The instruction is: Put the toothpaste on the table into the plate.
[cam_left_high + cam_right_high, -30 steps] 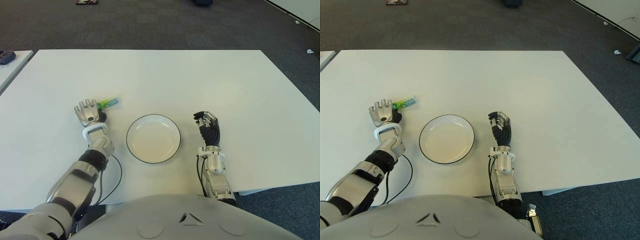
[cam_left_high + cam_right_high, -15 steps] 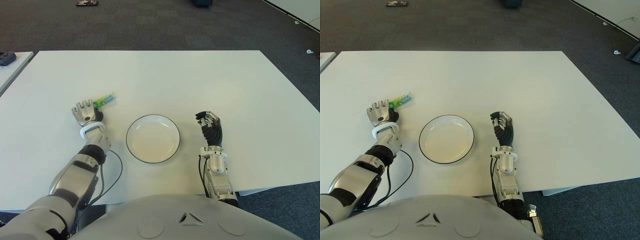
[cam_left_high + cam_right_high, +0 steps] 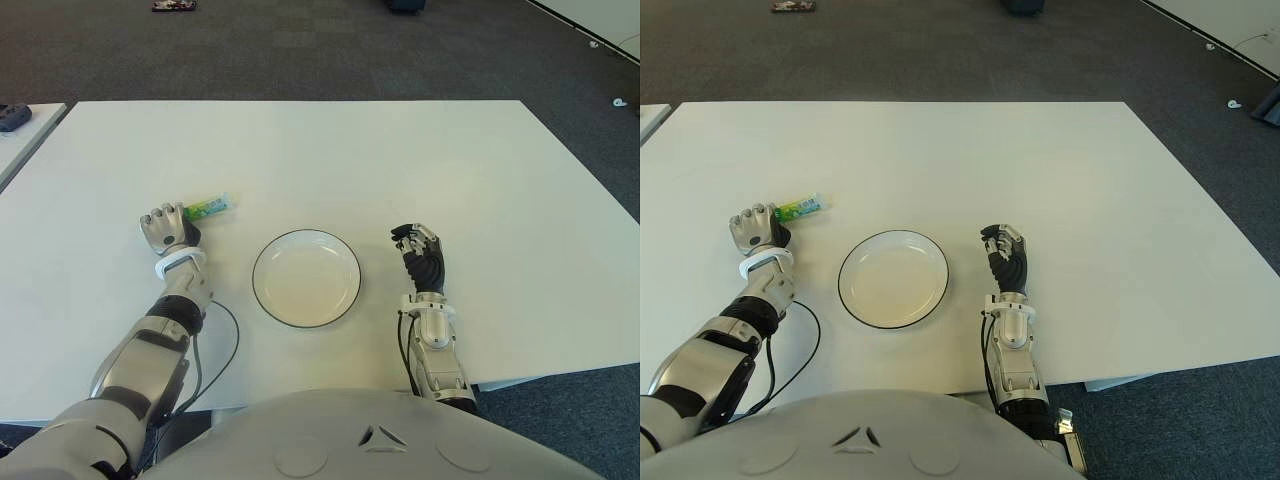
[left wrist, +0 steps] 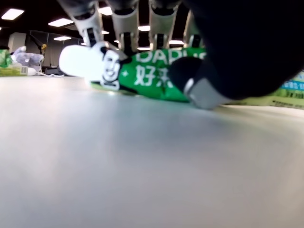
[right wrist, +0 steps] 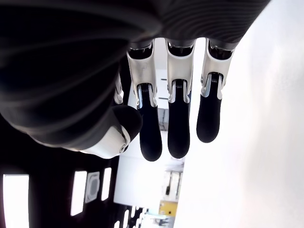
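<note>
**Left hand closed on the toothpaste tube, plate unfilled**

In the left eye view, a wide rectangular table with a smooth, matt white top is seen over dark grey carpet. One round white plate, shallow and edged with a thin dark rim, is set near the table's front edge, between the two hands, and nothing is seen in it. One toothpaste tube, flat, glossy and green with a paler end, is seen lying on the table to the left of the plate and well apart from it. The left hand, of silver metal with dark joints, is placed at the tube's nearer end, its fingers curled over it. The right hand, dark-palmed with pale segments, is shown to the right of the plate.

In the right eye view the same layout is repeated: one tube, one plate, two hands, the tube projecting from the left hand away from the robot and toward the plate's side.

In the left wrist view, the tube is seen lying flat against the table, printed with white lettering and a small face on green plastic film. Four pale fingers are brought down over its far side, and a dark thumb with a grey tip is pressed against its near side, so the tube is gripped while it lies on the table.

In the right wrist view, three slim fingers, white at the knuckle and black at the pad, are hung loosely beside the thumb, with nothing held between them.
</note>
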You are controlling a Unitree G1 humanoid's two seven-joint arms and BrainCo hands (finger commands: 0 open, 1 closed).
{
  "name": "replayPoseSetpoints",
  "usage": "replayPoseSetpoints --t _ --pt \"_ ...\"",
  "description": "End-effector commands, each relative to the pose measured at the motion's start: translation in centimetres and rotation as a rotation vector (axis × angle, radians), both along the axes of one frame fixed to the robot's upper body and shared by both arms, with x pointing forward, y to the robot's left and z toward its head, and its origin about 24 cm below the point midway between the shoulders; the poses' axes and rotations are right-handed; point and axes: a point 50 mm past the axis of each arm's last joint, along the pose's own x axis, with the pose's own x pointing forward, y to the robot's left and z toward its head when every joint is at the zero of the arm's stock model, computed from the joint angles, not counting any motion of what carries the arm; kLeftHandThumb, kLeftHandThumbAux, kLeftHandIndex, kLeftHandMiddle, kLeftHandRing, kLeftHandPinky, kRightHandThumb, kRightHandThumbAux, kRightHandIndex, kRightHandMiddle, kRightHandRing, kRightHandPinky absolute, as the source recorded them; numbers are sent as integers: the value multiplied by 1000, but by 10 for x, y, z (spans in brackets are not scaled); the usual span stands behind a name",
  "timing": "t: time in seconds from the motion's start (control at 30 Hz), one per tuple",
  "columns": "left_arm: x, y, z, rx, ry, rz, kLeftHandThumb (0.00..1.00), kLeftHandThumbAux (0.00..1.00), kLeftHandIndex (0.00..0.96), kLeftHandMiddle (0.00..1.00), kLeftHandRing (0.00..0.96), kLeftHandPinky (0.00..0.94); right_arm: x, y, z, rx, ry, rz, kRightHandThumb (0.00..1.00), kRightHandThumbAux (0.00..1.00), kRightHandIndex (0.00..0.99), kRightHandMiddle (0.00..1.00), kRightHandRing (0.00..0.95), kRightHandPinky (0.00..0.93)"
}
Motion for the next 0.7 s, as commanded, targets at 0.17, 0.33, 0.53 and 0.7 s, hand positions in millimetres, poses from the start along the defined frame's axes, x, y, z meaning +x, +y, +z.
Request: replayPoseSetpoints --t 0.17,0.33,0.53,0.7 --pt "-42 -5 -35 -78 180 24 710 704 439 748 741 753 0 -1 -3 5 23 -14 703 731 426 456 433 428" --pt "-42 -5 -34 -76 169 5 709 705 440 758 752 770 0 -1 -3 5 23 -12 703 732 426 457 435 428" --pt "-41 -4 -31 -58 164 -17 708 706 440 763 758 773 0 0 -2 6 17 -9 704 732 427 461 441 432" --pt "-41 -4 -31 -53 164 -20 707 706 440 764 762 759 1 0 -2 5 15 -10 703 731 427 462 442 436"
